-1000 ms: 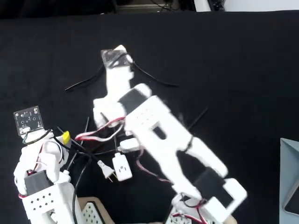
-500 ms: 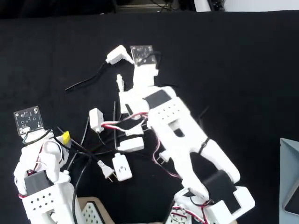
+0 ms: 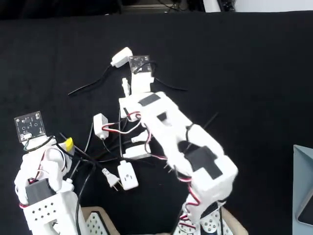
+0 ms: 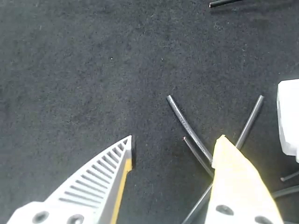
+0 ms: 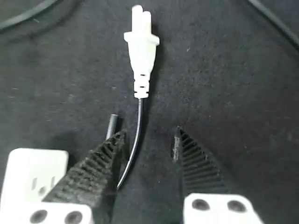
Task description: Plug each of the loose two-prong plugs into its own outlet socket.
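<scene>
Between the spread fingers of the released right hand point(image 5: 149, 133) runs the black cord point(image 5: 134, 144) of a white two-prong plug point(image 5: 141, 46), lying on the black surface point(image 5: 233, 70) just ahead of the fingertips. A white outlet socket point(image 5: 32, 170) sits beside that hand. Farther left, the left hand point(image 4: 175, 137) hangs released over black cables point(image 4: 187, 123).
</scene>
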You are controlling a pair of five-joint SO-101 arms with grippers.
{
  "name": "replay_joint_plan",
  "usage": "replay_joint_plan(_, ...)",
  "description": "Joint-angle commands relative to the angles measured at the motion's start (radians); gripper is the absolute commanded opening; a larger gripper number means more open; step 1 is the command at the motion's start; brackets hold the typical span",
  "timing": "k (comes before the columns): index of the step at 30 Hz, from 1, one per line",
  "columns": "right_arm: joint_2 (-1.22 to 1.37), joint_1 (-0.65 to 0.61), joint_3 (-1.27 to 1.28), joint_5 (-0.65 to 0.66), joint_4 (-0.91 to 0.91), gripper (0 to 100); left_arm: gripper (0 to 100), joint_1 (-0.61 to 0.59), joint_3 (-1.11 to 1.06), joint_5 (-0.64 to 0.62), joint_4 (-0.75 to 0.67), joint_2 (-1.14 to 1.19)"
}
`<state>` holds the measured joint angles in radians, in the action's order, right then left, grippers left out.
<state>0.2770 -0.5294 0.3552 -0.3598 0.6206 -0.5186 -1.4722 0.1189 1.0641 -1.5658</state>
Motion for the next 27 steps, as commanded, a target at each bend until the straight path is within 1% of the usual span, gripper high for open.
replay_joint_plan(1,0.031,0.011,-0.085,0.005,-0.015,14.5,28,-0.007,0.027,-0.002,0.005,-0.009)
replay_joint_plan(7,0.067,-0.031,-0.102,0.005,-0.021,14.5,28,-0.007,0.027,-0.002,0.005,-0.009)
replay_joint_plan(13,0.128,-0.025,-0.139,0.006,-0.005,13.4,28,-0.007,0.025,-0.002,0.005,-0.009)
replay_joint_plan(18,0.166,-0.029,-0.225,0.009,0.107,2.0,28,-0.007,0.025,-0.002,0.005,-0.009)
replay_joint_plan(27,0.269,-0.008,-0.447,0.009,0.367,1.2,28,-0.007,0.025,-0.002,0.005,-0.009)
